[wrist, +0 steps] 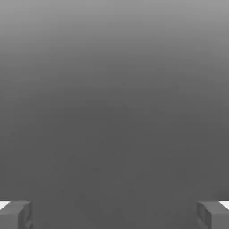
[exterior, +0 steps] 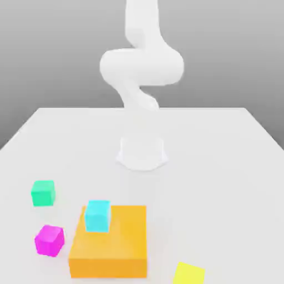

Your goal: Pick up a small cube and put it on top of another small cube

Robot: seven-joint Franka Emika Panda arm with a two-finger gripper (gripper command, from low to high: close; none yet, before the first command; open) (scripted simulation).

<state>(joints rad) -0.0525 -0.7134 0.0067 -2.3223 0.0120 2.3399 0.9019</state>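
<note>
Looking at my gripper (wrist: 114, 215) in the hand view, I see its two fingers spread wide apart with nothing between them. In the exterior view, the bright pink cube (exterior: 50, 241) sits on the white table (exterior: 222, 166) in the lower left of the frame, just beside the big orange block (exterior: 111, 266). The blue cube (exterior: 97, 216) is on top of that block, near its far left corner. The green cube (exterior: 43, 193) is on the table above the pink one in the frame, and a yellow thing (exterior: 189, 274) is at the bottom edge, right of the middle. No small cube is on another small cube, so I think the whole job is left: grab, lift, stack, let go.
</note>
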